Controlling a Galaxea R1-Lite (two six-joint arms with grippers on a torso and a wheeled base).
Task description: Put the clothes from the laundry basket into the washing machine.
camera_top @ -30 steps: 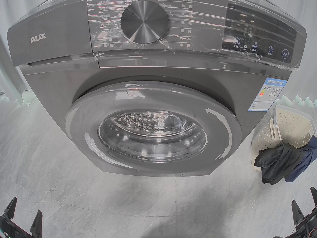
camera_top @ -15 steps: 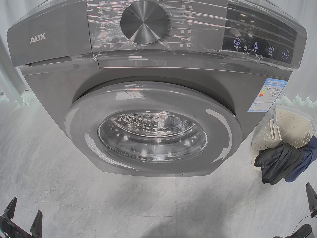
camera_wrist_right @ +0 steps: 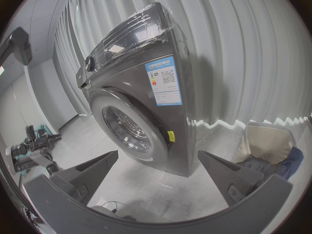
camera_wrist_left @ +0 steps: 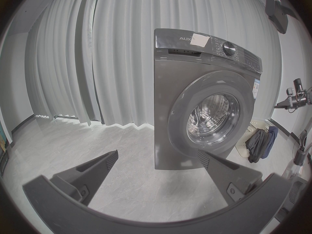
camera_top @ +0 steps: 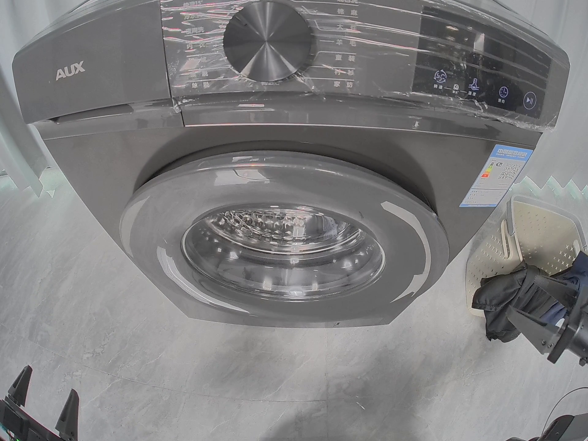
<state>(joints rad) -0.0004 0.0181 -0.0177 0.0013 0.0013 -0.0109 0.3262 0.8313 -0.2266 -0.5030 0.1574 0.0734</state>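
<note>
The grey washing machine (camera_top: pixel 288 154) stands in front of me with its round glass door (camera_top: pixel 285 249) closed. To its right a cream laundry basket (camera_top: pixel 545 231) stands upright on the floor, with a black garment (camera_top: pixel 496 298) and a blue one (camera_top: pixel 580 267) spilling from it. My right gripper (camera_top: pixel 520 293) is open, low at the right, just in front of the black garment and holding nothing. My left gripper (camera_top: pixel 50 380) is open well above the floor at the lower left, far from the clothes. The right wrist view has the basket (camera_wrist_right: pixel 269 142) and the garments (camera_wrist_right: pixel 256 166) beyond the open fingers (camera_wrist_right: pixel 227 173).
White curtains (camera_wrist_left: pixel 113 65) hang behind the machine. Grey marbled floor (camera_top: pixel 275 375) lies open in front of the door. A thin cable (camera_wrist_right: pixel 110 207) hangs from my right arm.
My right gripper has risen from the lower right corner and swung up in front of the black garment at the basket. The left gripper has stayed put.
</note>
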